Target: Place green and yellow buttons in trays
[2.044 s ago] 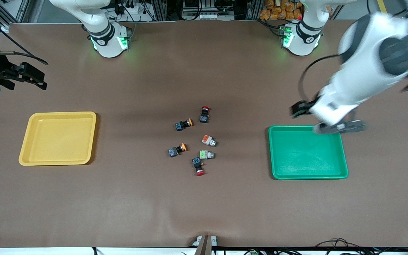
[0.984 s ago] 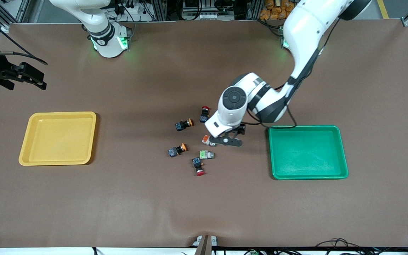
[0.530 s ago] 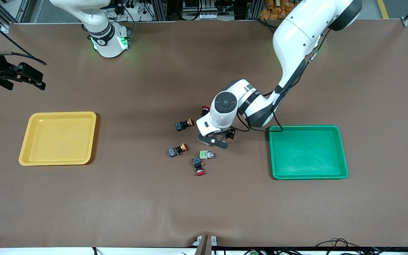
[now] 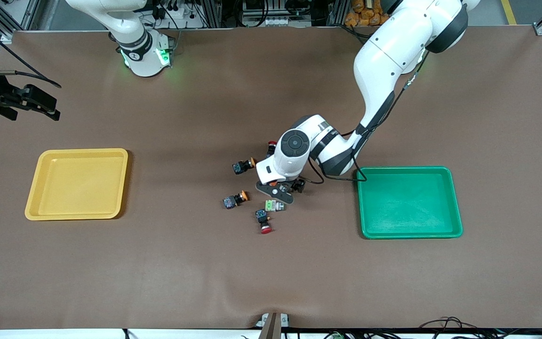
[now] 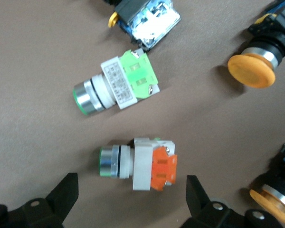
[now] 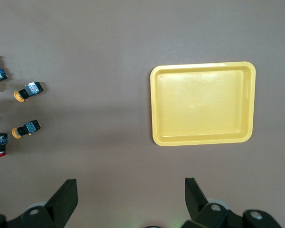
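My left gripper (image 4: 275, 190) hangs open, low over the button cluster in the middle of the table. In the left wrist view its fingers (image 5: 69, 192) stand on either side of a silver-white button with an orange block (image 5: 142, 164), not touching it. The light-green-block button (image 5: 118, 83) (image 4: 274, 205) lies beside it. Two black buttons with orange-yellow caps (image 4: 244, 165) (image 4: 235, 199) lie toward the right arm's end. The yellow tray (image 4: 77, 183) and the green tray (image 4: 410, 202) hold nothing. My right gripper (image 4: 40, 103) waits open above the table near the yellow tray (image 6: 202, 141).
Two black buttons with red caps lie in the cluster: one (image 4: 265, 222) nearest the front camera, one (image 4: 271, 149) partly hidden by the left wrist. The green tray's corner is close to the left arm's forearm.
The left arm has swung from over the green tray to the button cluster and come down over the orange-block button. The right arm has not moved.
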